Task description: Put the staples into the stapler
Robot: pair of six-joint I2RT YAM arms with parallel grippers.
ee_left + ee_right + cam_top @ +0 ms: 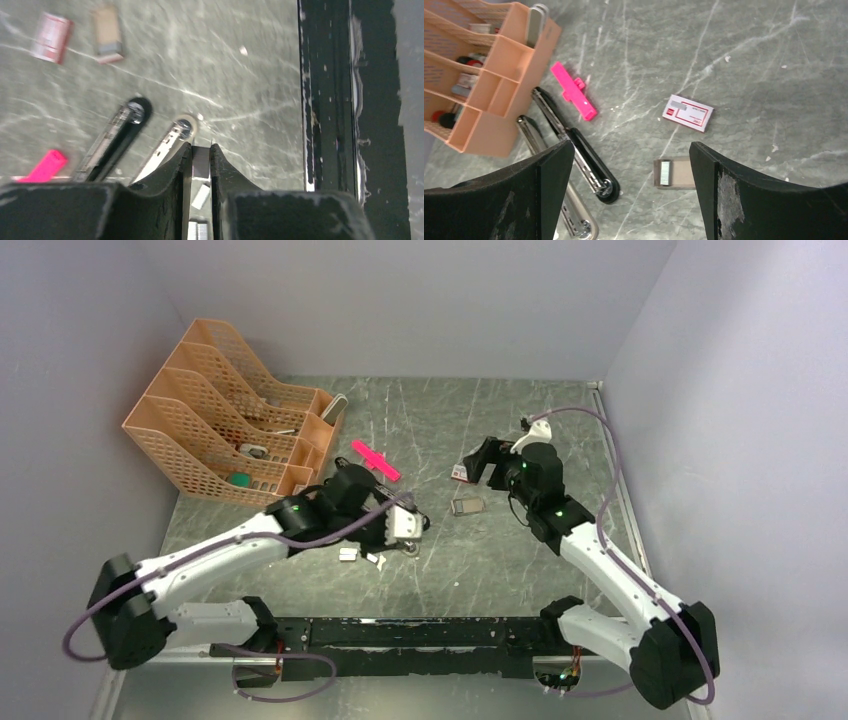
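Between pale walls (400,300), a veined grey tabletop (450,420) bears the stapler (591,159).

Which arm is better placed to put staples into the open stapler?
Left. The left gripper pinches a staple strip right beside the open stapler. The right gripper is open and empty, above the staple box.

Left pincer (201,146) hides most of, seemingly, the staples (201,165).

The table (749,60) is surfaced in smooth, marbled grey with a faint sheen. The stapler (596,167) is cased in glossy black plastic around a shiny metal rail (555,120) — the staples (666,173) are bright metal, their box (688,112) printed card.
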